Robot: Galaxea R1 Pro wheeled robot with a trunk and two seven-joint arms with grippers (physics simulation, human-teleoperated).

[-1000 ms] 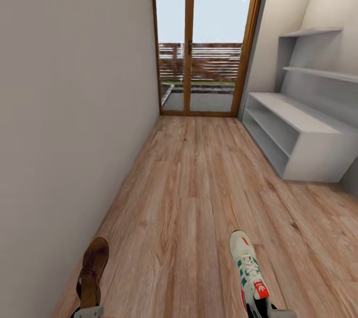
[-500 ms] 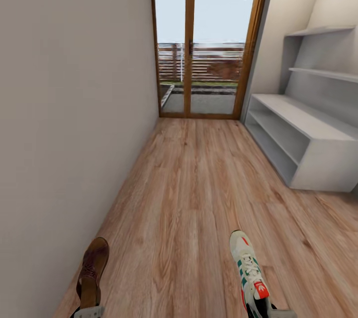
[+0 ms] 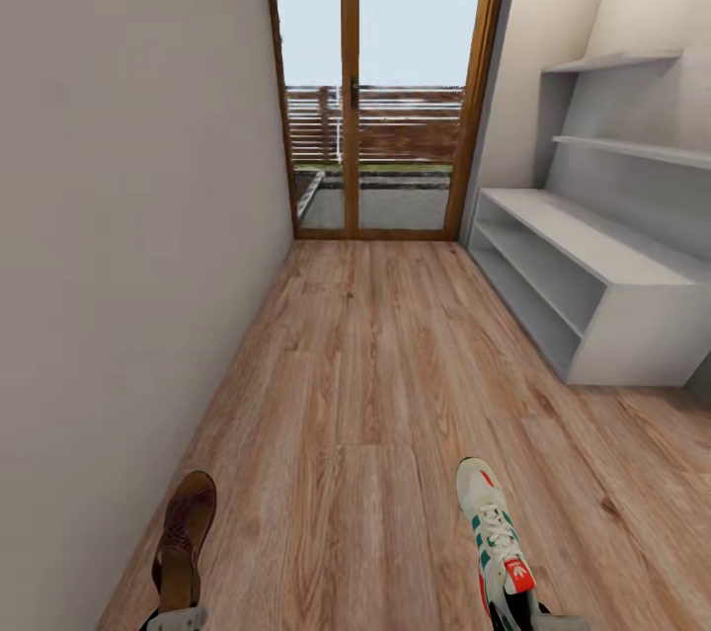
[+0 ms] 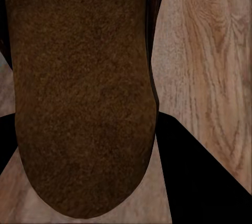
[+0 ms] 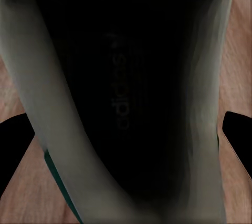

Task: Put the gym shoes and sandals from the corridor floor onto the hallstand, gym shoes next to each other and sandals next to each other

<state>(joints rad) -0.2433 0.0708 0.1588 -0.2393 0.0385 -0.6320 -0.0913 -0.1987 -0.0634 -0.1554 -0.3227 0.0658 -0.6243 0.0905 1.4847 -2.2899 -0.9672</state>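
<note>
2 hands carry sandal (image 3: 181,537) and sneaker (image 3: 497,537) (hallstand (image 3: 632,266) ahead right).

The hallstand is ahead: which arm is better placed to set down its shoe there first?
Probably the right. The hallstand stands along the right side of the corridor, and the right gripper carries the gym shoe on that side. The left gripper, with the sandal, is beside the opposite wall.

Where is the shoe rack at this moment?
In the head view the shoe rack stands against the right wall, ahead of the robot, near the glass door.
</note>
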